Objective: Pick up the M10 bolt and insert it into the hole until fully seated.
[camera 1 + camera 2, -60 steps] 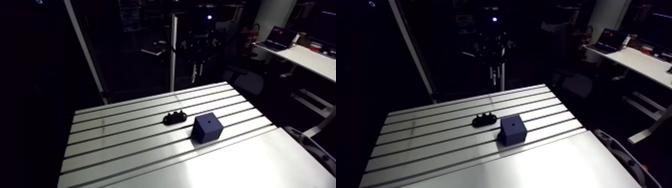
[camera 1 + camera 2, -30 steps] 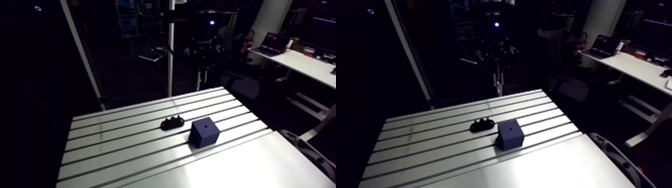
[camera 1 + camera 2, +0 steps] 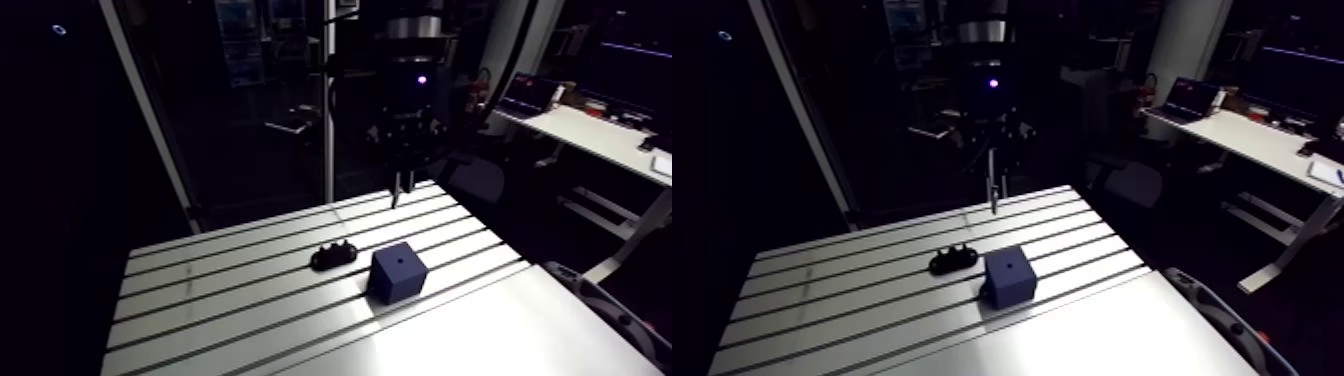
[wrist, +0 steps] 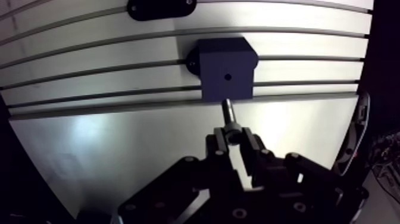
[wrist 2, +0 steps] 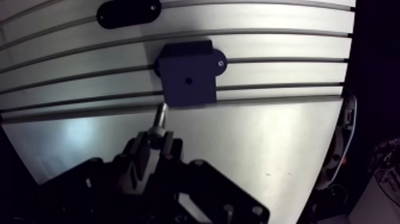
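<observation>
There was one M10 bolt (image 4: 228, 113), one dark blue block (image 4: 217, 62) with a single small round hole (image 4: 227, 77) in its top face, one low black fixture (image 3: 333, 257), one slotted aluminium table (image 4: 119, 155) under them all, and one gripper (image 4: 234, 140) with two fingers (image 4: 219, 144).

The arm camera sits high up and far back on the near side. It looks down across the slotted table (image 3: 230, 310) toward its far edge. The wrist camera rides close above the gripper (image 4: 235, 138) and the bolt (image 4: 228, 113) it holds, looking down. Both cameras see the blue block (image 3: 397, 275) and the small black part (image 3: 333, 256).
</observation>
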Controlling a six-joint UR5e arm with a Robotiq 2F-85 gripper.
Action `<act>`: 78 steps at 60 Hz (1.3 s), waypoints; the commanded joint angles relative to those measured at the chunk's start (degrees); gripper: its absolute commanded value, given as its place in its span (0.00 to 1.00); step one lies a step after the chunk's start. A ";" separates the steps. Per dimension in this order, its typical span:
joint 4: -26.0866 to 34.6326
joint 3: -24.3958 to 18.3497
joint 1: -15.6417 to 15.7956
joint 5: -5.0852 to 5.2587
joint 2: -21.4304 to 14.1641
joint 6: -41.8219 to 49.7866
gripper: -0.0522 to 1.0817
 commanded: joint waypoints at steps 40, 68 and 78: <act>-4.03 5.80 -4.00 0.10 0.81 -0.03 1.00; -4.10 6.80 -4.27 0.37 2.00 0.16 1.00; -5.71 7.31 -4.27 0.30 2.54 -0.01 1.00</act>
